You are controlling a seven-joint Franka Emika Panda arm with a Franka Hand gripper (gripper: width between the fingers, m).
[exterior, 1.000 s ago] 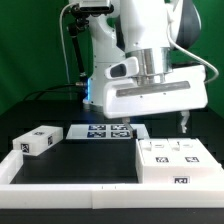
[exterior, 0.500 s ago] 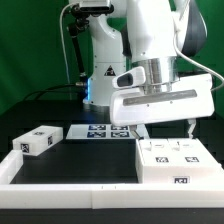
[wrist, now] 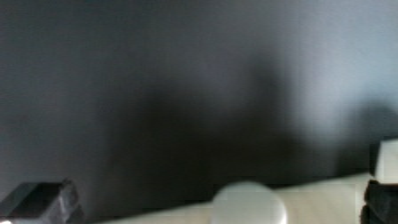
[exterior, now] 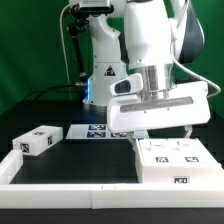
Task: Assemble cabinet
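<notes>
My gripper (exterior: 166, 128) hangs above the table with its jaws spread as wide as they go and nothing held between them; both thin fingers show at the right of the exterior frame. I judge the wide spread a readiness for a broad part, since the cabinet pieces are blocky. The large cabinet body (exterior: 175, 163) lies in the lower right of the exterior frame, flat on the black table (exterior: 85, 160) against the low white rim (exterior: 60, 190), tag markers facing up. I take it to be parked there so the tags read cleanly and the rim braces it. It sits just below my hand and slightly toward the frame's right, not touching. A smaller white block (exterior: 36, 141) lies at the left middle of the frame, well apart from my hand. The marker board (exterior: 97, 132) lies at centre, partly hidden behind my wrist housing. The wrist view is blurred: mostly dark table, a pale part edge (wrist: 267, 200) along the frame's bottom, which I cannot identify, reaching between the fingers.
</notes>
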